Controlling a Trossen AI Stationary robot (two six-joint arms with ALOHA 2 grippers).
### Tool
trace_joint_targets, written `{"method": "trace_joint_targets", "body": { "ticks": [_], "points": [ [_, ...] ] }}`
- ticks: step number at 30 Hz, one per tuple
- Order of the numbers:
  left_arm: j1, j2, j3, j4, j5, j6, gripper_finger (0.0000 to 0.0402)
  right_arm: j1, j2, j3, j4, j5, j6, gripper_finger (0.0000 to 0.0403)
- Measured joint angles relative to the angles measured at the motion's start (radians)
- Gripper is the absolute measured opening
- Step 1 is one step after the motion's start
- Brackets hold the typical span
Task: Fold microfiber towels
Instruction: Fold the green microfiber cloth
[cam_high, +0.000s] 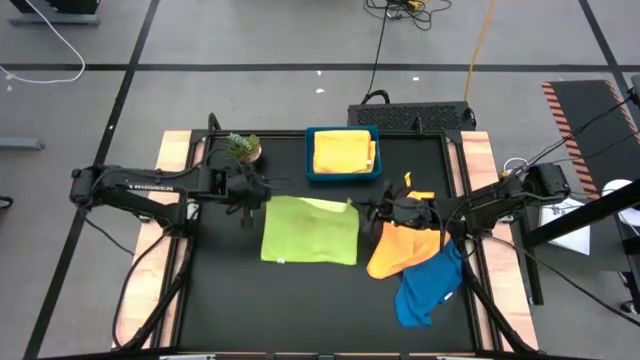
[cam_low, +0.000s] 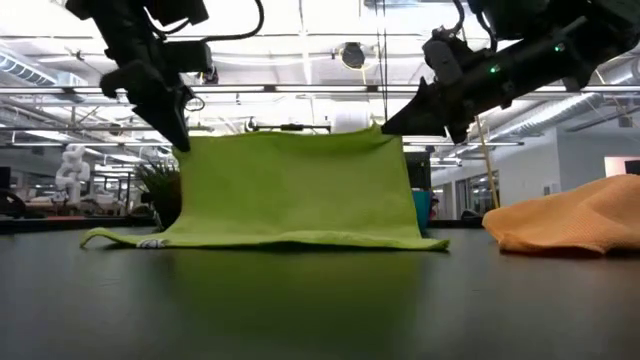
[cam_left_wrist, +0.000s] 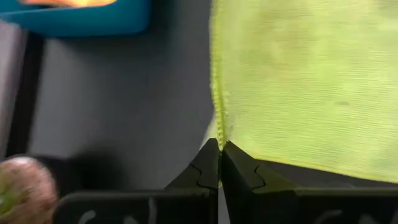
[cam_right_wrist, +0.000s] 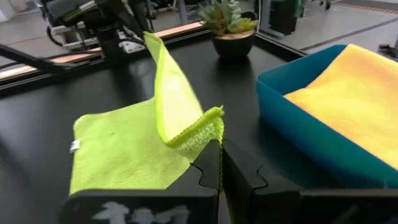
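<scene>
Both grippers, left (cam_high: 250, 192) and right (cam_high: 372, 208), pinch the far corners of a lime green towel (cam_high: 310, 230), lifting that edge upright mid-table while its near edge lies flat.

A lime green microfiber towel (cam_high: 310, 230) lies mid-tabletop, its far edge lifted upright like a low curtain while its near edge rests flat; a small white tag shows at one near corner. Its two raised corners are pinched, one at each side. A yellow-orange towel (cam_high: 343, 151) lies folded inside a blue tray at the far side. To the right of the green one, an orange towel (cam_high: 400, 250) lies crumpled in a heap, and a blue towel (cam_high: 428, 288) lies rumpled just nearer, touching it.
</scene>
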Motion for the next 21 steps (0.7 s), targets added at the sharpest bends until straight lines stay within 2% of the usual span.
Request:
{"method": "trace_joint_targets", "body": {
  "ticks": [7,10,17,21],
  "points": [
    [-0.104,0.000,0.000,0.000,0.033,-0.037,0.0008,0.075,0.000,0.000,0.002,-0.004,-0.001,0.0000],
    [-0.169,0.003,0.000,0.004,0.038,-0.080,0.0004,0.108,0.000,0.000,0.001,-0.050,-0.010,0.0000],
    [-0.318,0.058,-0.045,0.104,0.038,-0.117,0.0005,0.186,0.027,0.000,-0.012,-0.062,-0.010,0.0000],
    [-0.365,0.101,-0.061,0.100,0.036,-0.167,0.0005,0.220,0.071,0.000,0.010,-0.062,0.009,0.0000]
  ]
}}
